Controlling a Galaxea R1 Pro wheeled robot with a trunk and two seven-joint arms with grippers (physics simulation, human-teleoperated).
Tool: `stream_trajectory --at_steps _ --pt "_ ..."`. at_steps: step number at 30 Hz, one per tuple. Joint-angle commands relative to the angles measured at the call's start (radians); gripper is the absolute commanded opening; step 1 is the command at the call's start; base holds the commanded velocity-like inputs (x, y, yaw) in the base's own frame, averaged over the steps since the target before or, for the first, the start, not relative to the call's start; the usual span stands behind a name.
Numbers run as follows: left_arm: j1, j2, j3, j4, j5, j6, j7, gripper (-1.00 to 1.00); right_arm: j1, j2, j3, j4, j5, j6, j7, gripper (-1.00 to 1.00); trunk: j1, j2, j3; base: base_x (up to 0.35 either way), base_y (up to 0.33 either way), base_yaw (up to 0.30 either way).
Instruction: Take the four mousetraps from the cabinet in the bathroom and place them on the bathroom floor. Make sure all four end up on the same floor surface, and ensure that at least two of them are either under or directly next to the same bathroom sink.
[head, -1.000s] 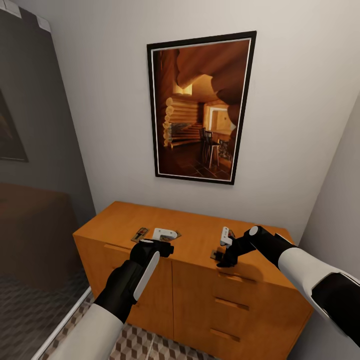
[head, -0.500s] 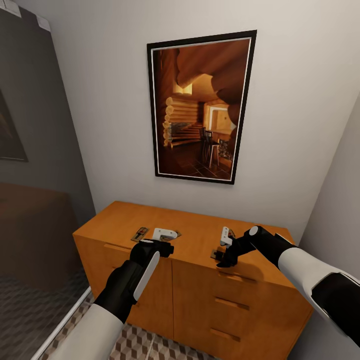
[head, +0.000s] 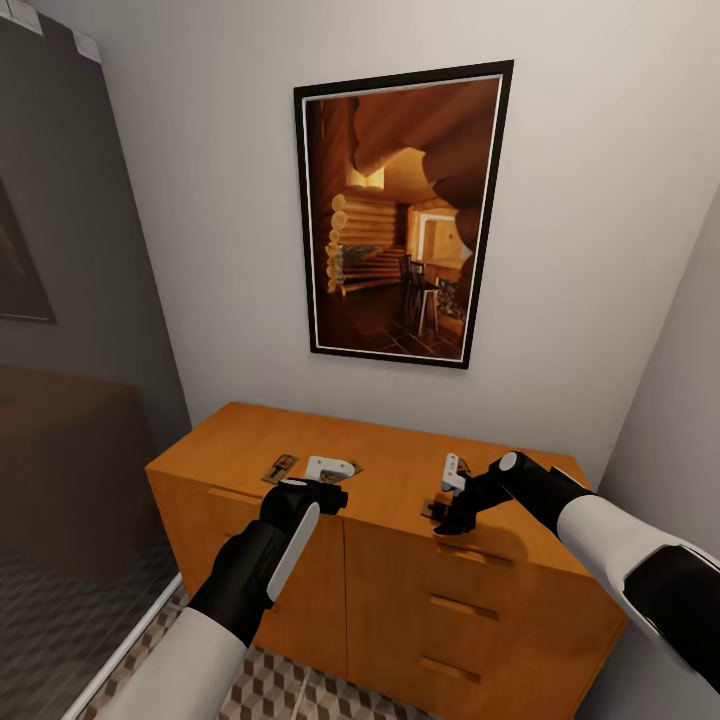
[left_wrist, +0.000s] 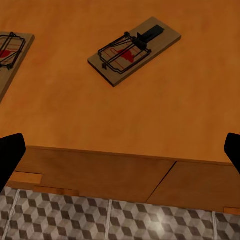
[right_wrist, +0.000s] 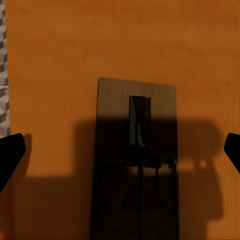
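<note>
The orange-brown cabinet stands against the wall ahead. On its top lie mousetraps: one at the left, and one under my right gripper. My left gripper hovers over the cabinet's front edge, open and empty. Its wrist view shows one mousetrap ahead and another cut by the frame edge. My right gripper hangs low over a trap, open. In its wrist view that mousetrap lies in shadow between the spread fingertips. The cube-patterned floor shows below the cabinet.
A large framed picture hangs on the wall above the cabinet. A dark glass-like panel closes off the left side. A grey wall stands close to the cabinet's right end. Drawer fronts with slim handles face me.
</note>
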Motion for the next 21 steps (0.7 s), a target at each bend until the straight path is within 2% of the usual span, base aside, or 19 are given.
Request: stream_trajectory --at_steps 1,21 --pt "-0.001 0.000 -0.001 -0.001 0.010 0.003 0.009 1.00 0.000 0.000 -0.003 -0.003 0.006 0.006 0.005 1.00 0.000 -0.001 -0.001 0.000 0.000 0.000" --pt "-0.001 0.000 -0.001 -0.001 0.010 0.003 0.009 1.00 0.000 -0.002 -0.003 -0.003 0.006 0.006 0.004 1.00 0.000 -0.001 -0.001 0.000 0.000 0.000"
